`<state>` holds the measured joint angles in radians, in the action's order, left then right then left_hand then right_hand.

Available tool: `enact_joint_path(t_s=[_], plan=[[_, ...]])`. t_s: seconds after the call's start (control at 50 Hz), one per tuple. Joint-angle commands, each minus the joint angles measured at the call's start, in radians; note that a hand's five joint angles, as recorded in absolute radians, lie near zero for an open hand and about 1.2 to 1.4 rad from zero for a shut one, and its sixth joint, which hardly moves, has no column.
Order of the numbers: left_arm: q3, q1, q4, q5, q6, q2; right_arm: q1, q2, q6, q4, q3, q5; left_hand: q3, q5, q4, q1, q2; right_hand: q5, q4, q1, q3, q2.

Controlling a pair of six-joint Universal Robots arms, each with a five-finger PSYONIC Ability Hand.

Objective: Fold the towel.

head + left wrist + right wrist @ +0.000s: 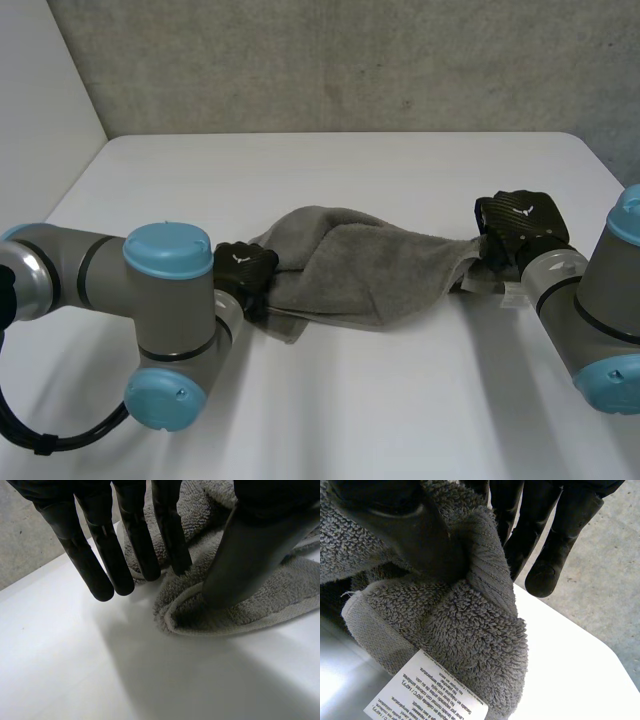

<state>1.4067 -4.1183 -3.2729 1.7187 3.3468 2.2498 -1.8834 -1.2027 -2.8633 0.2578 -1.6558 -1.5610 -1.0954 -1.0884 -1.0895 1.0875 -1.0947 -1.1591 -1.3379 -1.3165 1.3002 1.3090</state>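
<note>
At the left, the robot's left hand point(245, 268) rests at the left end of a grey terry towel point(370, 270). Its fingers point(95, 565) are straight and relaxed, and its thumb point(245, 555) presses down on a doubled-over edge, probably to pin that end in place. The towel lies bunched and rumpled in a band across the middle of the white table point(350, 400), straight on its top and not inside anything. At the right, the right hand point(520, 225) grasps the towel's right corner. A ridge of cloth is pinched between thumb and fingers, just above the white care label point(427, 697). That pinch looks meant for lifting or pulling the end. The fold is not yet made.
</note>
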Motion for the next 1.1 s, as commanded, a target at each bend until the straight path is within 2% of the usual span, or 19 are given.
enact_joint_path(t_s=[0.02, 0.04, 0.06, 0.22, 0.26, 0.3, 0.36, 0.4, 0.54, 0.62, 0.68, 0.74, 0.78, 0.9, 0.96, 1.0, 1.02, 1.04, 1.1], plan=[[-0.012, 0.000, -0.011, -0.004, 0.000, 0.019, -0.003, -0.002, -0.001, 0.000, 0.001, 0.003, -0.144, 0.023, -0.150, 0.152, -0.145, -0.063, -0.058, -0.080, 0.096, 0.087], [-0.012, 0.000, -0.011, -0.004, 0.000, 0.019, -0.003, -0.002, -0.001, 0.000, 0.001, 0.003, -0.146, 0.022, -0.152, 0.154, -0.146, -0.063, -0.058, -0.080, 0.096, 0.087], [-0.012, 0.000, -0.021, -0.005, 0.000, 0.019, -0.003, -0.002, -0.001, 0.000, 0.001, 0.003, -0.299, -0.132, -0.305, 0.307, -0.300, -0.063, -0.058, -0.080, 0.096, 0.087], [-0.014, -0.010, -0.060, 0.001, 0.026, -0.007, 0.001, -0.020, 0.007, -0.025, 0.042, 0.006, -0.301, -0.133, -0.307, 0.309, -0.302, -0.063, -0.058, -0.080, 0.096, 0.087], [-0.006, -0.016, -0.054, 0.001, 0.049, -0.102, 0.000, -0.038, 0.015, -0.060, 0.068, 0.006, -0.301, -0.133, -0.307, 0.309, -0.302, -0.063, -0.058, -0.080, 0.096, 0.087], [0.004, -0.020, -0.057, -0.001, 0.056, -0.174, 0.006, -0.131, 0.044, -0.180, 0.151, 0.013, -0.301, -0.133, -0.307, 0.309, -0.302, -0.063, -0.058, -0.080, 0.096, 0.087], [0.015, -0.034, -0.053, -0.002, 0.062, -0.301, 0.018, -0.178, 0.059, -0.249, 0.203, 0.024, -0.301, -0.133, -0.307, 0.309, -0.302, -0.063, -0.058, -0.080, 0.096, 0.087], [0.014, -0.037, -0.053, -0.005, 0.062, -0.361, 0.038, -0.236, 0.085, -0.368, 0.315, 0.065, -0.301, -0.133, -0.307, 0.309, -0.302, -0.063, -0.058, -0.080, 0.096, 0.087], [-0.028, -0.045, -0.038, -0.016, 0.095, -0.559, 0.061, -0.239, 0.211, -0.624, 0.550, 0.159, -0.301, -0.133, -0.307, 0.309, -0.302, -0.063, -0.058, -0.080, 0.096, 0.087], [-0.038, -0.060, -0.010, -0.017, 0.131, -0.564, 0.101, -0.148, 0.333, -0.790, 0.614, 0.162, -0.301, -0.133, -0.307, 0.309, -0.302, -0.063, -0.058, -0.080, 0.096, 0.087], [-0.043, -0.077, 0.028, -0.017, 0.178, -0.534, 0.093, -0.088, 0.415, -0.834, 0.616, 0.162, -0.301, -0.133, -0.307, 0.309, -0.302, -0.063, -0.058, -0.080, 0.096, 0.087], [-0.043, -0.080, 0.047, -0.017, 0.204, -0.495, 0.089, -0.064, 0.441, -0.836, 0.616, 0.161, -0.301, -0.133, -0.307, 0.309, -0.302, -0.063, -0.058, -0.080, 0.096, 0.087], [-0.048, -0.085, 0.073, -0.019, 0.252, -0.377, 0.083, -0.009, 0.446, -0.832, 0.616, 0.161, -0.301, -0.133, -0.307, 0.309, -0.302, -0.063, -0.058, -0.080, 0.096, 0.087], [-0.038, -0.086, 0.073, -0.030, 0.250, -0.273, 0.079, 0.061, 0.437, -0.787, 0.613, 0.148, -0.301, -0.133, -0.307, 0.309, -0.302, -0.063, -0.058, -0.080, 0.096, 0.087], [-0.020, -0.071, 0.073, -0.068, 0.223, -0.240, 0.064, 0.078, 0.429, -0.747, 0.588, 0.125, -0.301, -0.133, -0.307, 0.309, -0.302, -0.063, -0.058, -0.080, 0.096, 0.087], [0.018, -0.056, 0.073, -0.135, 0.174, -0.237, 0.047, 0.083, 0.414, -0.707, 0.552, 0.110, 0.338, 0.506, 0.333, -0.331, 0.338, -0.063, -0.058, -0.080, 0.096, 0.087], [0.018, -0.056, 0.073, -0.136, 0.174, -0.237, 0.047, 0.083, 0.414, -0.707, 0.551, 0.110, 0.342, 0.509, 0.336, -0.334, 0.341, -0.063, -0.058, -0.080, 0.096, 0.087], [0.034, -0.045, 0.073, -0.172, 0.154, -0.236, 0.047, 0.083, 0.407, -0.685, 0.533, 0.107, 0.464, 0.631, 0.458, -0.456, 0.463, -0.063, -0.058, -0.080, 0.096, 0.087], [0.057, -0.025, 0.073, -0.220, 0.135, -0.234, 0.052, 0.083, 0.404, -0.640, 0.504, 0.104, 0.477, 0.644, 0.471, -0.469, 0.476, -0.063, -0.058, -0.080, 0.096, 0.087]])
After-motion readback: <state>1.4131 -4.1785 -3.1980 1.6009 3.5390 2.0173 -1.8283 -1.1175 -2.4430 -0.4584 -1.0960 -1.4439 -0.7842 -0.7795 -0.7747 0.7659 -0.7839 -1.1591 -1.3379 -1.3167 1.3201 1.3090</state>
